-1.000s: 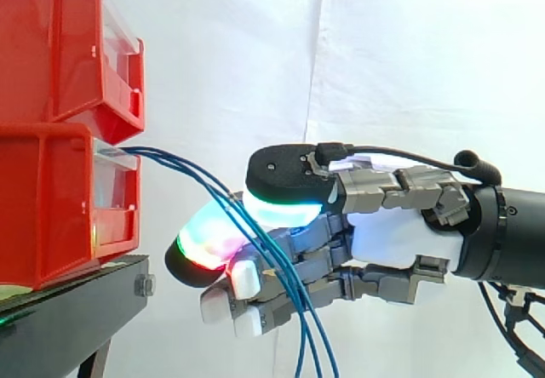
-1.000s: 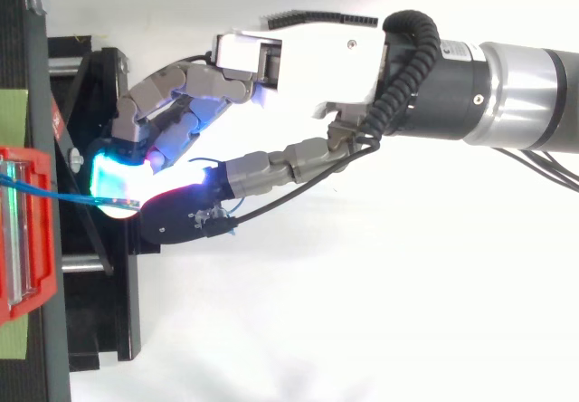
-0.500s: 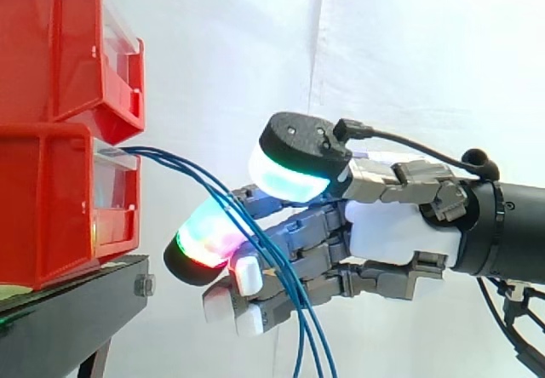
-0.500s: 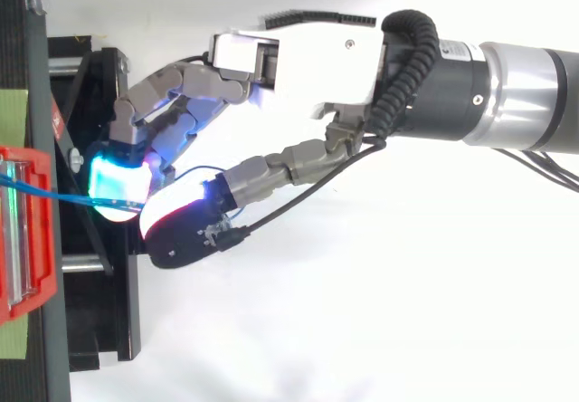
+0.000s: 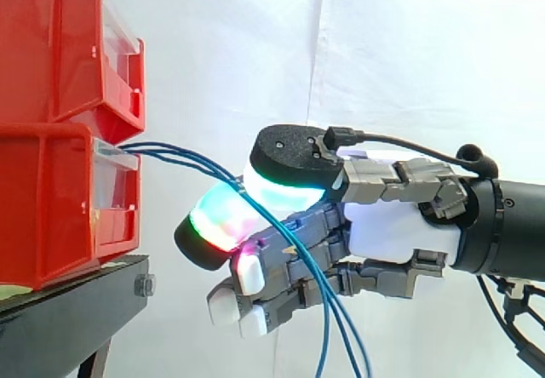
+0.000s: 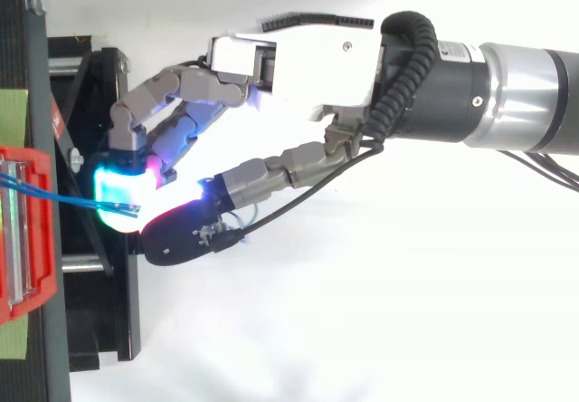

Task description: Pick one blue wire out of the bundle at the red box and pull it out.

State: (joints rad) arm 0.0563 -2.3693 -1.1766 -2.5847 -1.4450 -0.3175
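Note:
A bundle of thin blue wires (image 5: 183,155) comes out of the clear front of the lower red bin (image 5: 51,199) and slopes down to the right through my hand (image 5: 392,229). The thumb pad, glowing green, is pressed down against the red-green glowing pad of a curled finger (image 5: 217,225), and the wires pass between them. How many wires sit in that pinch is hidden by the pads. Below the hand the wires hang down past the frame's bottom. From above, a blue wire (image 6: 54,194) runs from the red bin (image 6: 27,230) to the cyan fingertip of the hand (image 6: 308,58).
A second red bin (image 5: 60,46) is stacked on the lower one. Both rest on a black stand (image 5: 77,310) whose frame (image 6: 99,311) lies under the fingertips. A white curtain hangs behind, and the arm enters from the right.
The thumb lifted off half a second ago and has come back down onto the wires. The wires now run higher near the bin and hang further right below the hand.

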